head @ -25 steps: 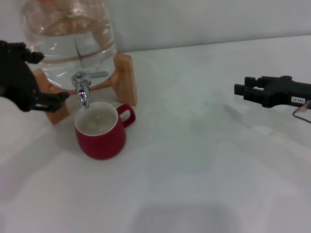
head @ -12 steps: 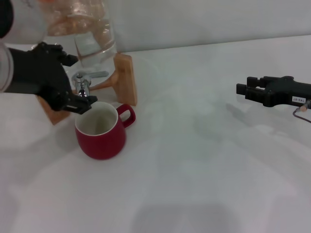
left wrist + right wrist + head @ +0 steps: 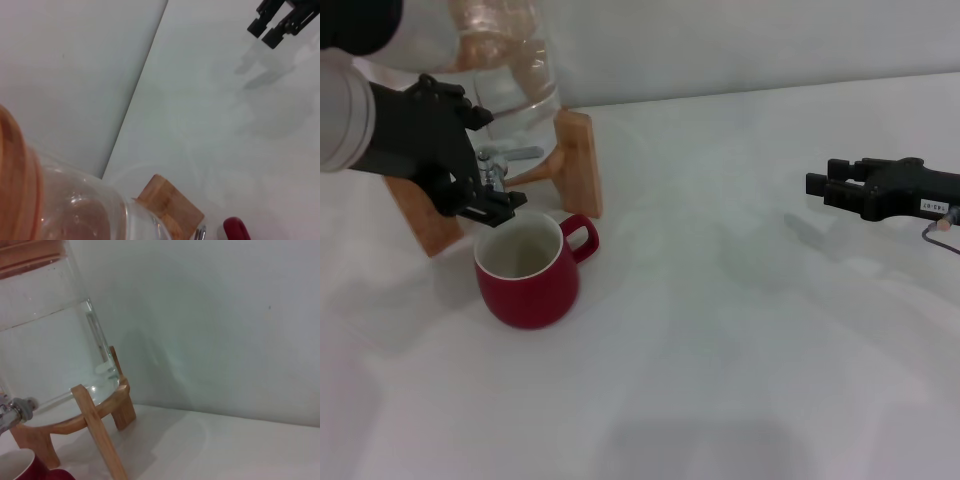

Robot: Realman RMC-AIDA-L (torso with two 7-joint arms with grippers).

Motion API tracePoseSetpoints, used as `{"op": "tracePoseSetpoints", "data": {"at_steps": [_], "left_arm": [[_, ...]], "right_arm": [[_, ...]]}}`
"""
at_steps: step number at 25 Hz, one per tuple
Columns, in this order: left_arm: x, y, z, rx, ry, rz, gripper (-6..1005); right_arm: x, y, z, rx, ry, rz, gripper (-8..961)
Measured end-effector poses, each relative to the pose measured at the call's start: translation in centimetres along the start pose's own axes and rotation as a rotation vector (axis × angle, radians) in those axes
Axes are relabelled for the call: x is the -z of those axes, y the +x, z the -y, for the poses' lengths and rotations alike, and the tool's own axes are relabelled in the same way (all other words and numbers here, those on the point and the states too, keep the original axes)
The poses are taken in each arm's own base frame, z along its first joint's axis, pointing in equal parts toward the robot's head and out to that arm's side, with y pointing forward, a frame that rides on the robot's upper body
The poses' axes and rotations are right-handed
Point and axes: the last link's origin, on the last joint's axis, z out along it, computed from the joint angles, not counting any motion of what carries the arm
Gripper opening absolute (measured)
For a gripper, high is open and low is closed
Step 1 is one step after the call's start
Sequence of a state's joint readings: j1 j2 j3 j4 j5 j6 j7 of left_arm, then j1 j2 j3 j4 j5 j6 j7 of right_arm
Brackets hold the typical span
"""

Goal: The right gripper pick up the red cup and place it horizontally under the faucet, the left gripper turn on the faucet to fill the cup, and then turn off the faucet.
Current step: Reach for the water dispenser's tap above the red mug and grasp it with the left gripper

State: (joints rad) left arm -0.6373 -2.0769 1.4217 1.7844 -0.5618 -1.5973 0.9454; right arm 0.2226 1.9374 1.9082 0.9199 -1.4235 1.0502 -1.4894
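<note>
Red cup (image 3: pixel 527 268): 1. Faucet (image 3: pixel 492 165): 1. Clear water jar (image 3: pixel 47 340): 1. Wooden stand (image 3: pixel 578 160): 1. Grippers: 2, left gripper (image 3: pixel 470 190), right gripper (image 3: pixel 817 185). Tabletop (image 3: pixel 740 340): 1.

The left gripper (image 3: pixel 470 170) is held raised at the left, the right gripper (image 3: pixel 817 186) parked at the right edge.

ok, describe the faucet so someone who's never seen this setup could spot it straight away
Find the big clear water jar on its wooden stand at the table's far left. The faucet juts from the jar's base, directly above the red cup, with the left gripper open near it. It is the only shiny chrome part there, with a flat lever pointing sideways.
</note>
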Motion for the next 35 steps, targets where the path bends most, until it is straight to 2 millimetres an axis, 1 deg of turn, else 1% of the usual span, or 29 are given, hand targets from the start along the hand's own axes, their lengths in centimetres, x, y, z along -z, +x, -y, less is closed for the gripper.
{"op": "tracePoseSetpoints", "data": {"at_steps": [14,29,35], "left_arm": [[-1.3,1.4,-1.1,-0.098,-0.002,0.022,880],[-2.7,0.6,-0.9,-0.08,0.011,0.022,879],[-2.8,0.7,-0.6,-0.085,0.026,0.015,879]], "right_arm": [[-0.1,0.4,-0.2,-0.017,-0.005,-0.003,437],[0.1,0.6,0.1,-0.028,0.002,-0.012,437],[0.1,0.6,0.2,-0.027,0.004,-0.013,437]]}}
